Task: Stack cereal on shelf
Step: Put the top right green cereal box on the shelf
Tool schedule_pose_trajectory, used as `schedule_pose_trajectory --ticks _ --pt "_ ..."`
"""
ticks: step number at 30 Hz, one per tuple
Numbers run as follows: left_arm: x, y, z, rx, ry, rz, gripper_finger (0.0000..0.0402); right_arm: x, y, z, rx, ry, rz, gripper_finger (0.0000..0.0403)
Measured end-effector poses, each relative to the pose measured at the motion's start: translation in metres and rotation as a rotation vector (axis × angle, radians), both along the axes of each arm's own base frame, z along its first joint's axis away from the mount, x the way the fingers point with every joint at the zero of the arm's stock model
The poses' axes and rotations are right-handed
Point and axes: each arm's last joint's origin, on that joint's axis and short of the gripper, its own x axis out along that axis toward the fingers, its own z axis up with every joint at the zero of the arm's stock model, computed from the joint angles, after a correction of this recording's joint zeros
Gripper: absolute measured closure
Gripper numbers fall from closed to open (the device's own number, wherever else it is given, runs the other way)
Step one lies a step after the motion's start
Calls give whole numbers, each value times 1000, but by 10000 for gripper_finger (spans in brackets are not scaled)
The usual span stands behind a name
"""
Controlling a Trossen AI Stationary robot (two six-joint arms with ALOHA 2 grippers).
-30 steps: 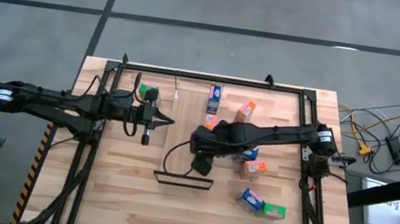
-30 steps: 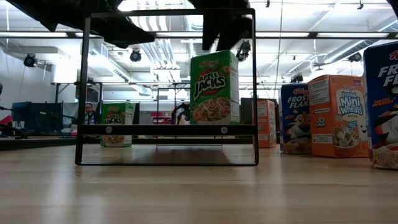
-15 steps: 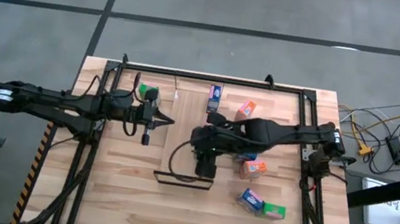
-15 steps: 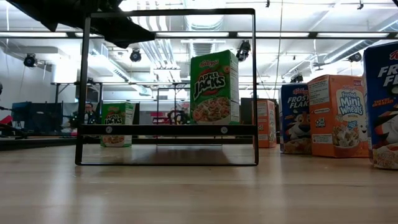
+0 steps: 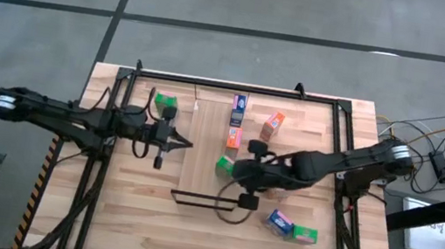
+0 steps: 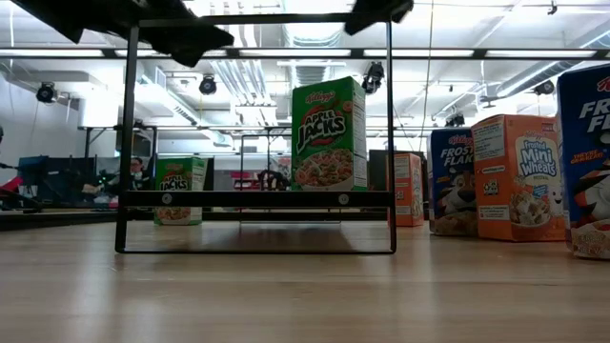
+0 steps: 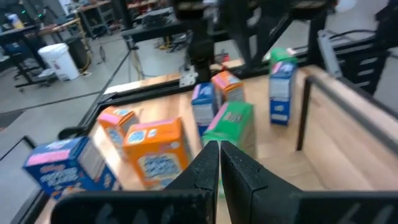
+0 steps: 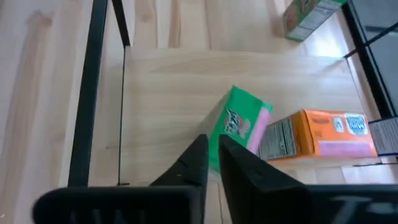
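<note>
My right gripper sits low centre in the high view, just right of the shelf's dark lip. Its fingers are pressed nearly together with nothing between them. My left gripper waits at centre left by the shelf's left edge, jaws likewise closed and empty.

One green box stands upright on the shelf's right edge. A blue box and an orange box stand in line above it in the frame. Another orange box stands farther right. A green box is at upper left, a blue and green pair at lower right.

Judgement: between placements; three boxes set, most boxes unshelved. Next move: bring both grippers to the green box on the shelf, from left and right, and adjust it.
</note>
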Motion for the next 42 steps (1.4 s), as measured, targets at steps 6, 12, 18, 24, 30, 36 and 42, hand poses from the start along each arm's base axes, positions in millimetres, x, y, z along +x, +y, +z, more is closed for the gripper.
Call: schedule_pose_trajectory --ticks 6,12,18,24,30,36,42 --pt "9 -13 2 -12 -65 -77 401 -33 -12 -24 17 -175 22 394" --pt "28 -21 -17 -27 -8 -107 401 -52 -28 -60 30 -286 -7 394" --pt "47 -24 -42 -44 71 -106 401 -57 -41 -85 33 -322 -49 394" --pt "60 -25 -53 -43 44 -105 401 -58 -47 -97 32 -329 -68 394" --pt "65 -23 -60 -41 41 -87 401 -55 -46 -101 32 -333 -67 394" --pt "73 -23 -67 -43 24 -84 401 -47 -44 -111 3 -328 -44 394" --pt "77 -18 -76 -39 47 -42 401 -39 -43 -119 -3 -321 -39 394"
